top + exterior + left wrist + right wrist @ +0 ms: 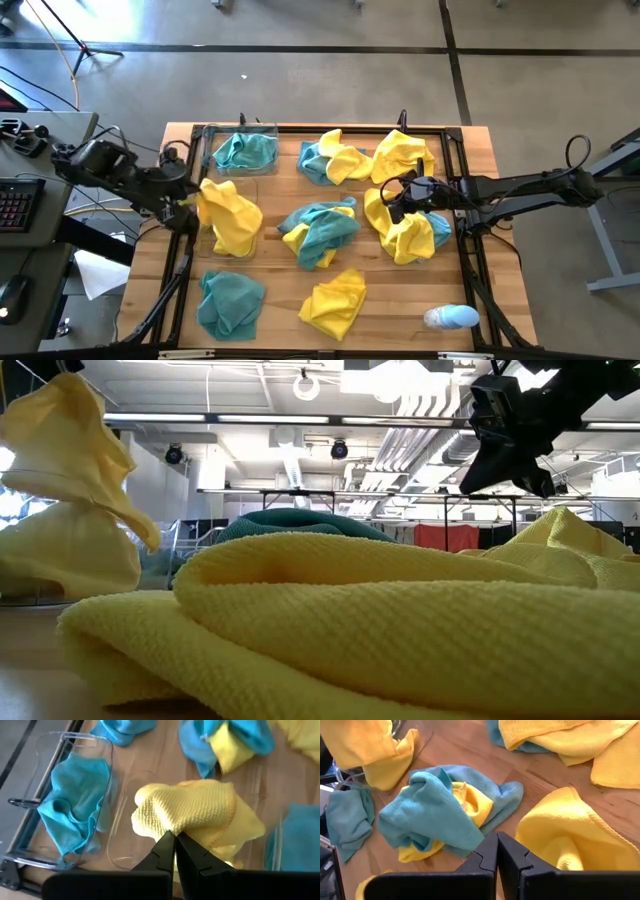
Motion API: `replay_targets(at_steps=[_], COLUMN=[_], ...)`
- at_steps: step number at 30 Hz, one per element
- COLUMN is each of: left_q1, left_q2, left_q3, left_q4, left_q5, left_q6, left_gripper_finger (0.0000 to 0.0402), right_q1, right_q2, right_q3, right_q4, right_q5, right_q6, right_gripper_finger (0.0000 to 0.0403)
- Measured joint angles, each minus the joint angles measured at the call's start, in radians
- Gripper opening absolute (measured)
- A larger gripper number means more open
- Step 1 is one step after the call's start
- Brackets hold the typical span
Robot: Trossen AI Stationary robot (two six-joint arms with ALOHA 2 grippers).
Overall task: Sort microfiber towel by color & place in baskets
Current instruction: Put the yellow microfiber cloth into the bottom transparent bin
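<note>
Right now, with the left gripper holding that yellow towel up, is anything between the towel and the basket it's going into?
Nothing visible blocks it. The left gripper is shut on the yellow towel, which hangs right over the clear basket beside the one holding a teal towel. No other cloth lies in that basket beneath it.

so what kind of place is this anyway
Probably a robotics lab or industrial workshop: a bare concrete floor surrounds the wooden table, exposed ceiling ducts hang overhead, and a keyboard sits beside it.
</note>
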State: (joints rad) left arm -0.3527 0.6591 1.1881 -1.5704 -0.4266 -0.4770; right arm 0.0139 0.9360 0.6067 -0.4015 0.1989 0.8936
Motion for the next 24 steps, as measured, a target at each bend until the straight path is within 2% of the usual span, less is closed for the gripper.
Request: replay_targets(at_steps=[7,12,19,24], left_q1=[0.000,0.000,0.000,0.000], left_q2=[-0.189,-0.241,-0.103,0.047], left_q3=[0.025,0.017,-0.135,-0.201], left_q4=[-0.002,0.019,0.245,0.249], left_q5=[-0.032,-0.036,0.029,0.090], left_q6=[-0.034,-0.079,0.054,0.070], left_gripper_finger=[0.0000,0.0000,0.0000,0.0000], right_q1=[0.000,0.000,0.000,0.000], right_q2=[0.000,0.000,0.000,0.000], right_q3=[0.000,0.000,0.000,0.000], right_q4=[0.010,0.011,0.012,0.015], right_q5=[0.028,0.035,0.058,0.080], right_q6=[0.042,0.049,0.049,0.049], right_gripper_finger=[0.0000,0.0000,0.0000,0.0000])
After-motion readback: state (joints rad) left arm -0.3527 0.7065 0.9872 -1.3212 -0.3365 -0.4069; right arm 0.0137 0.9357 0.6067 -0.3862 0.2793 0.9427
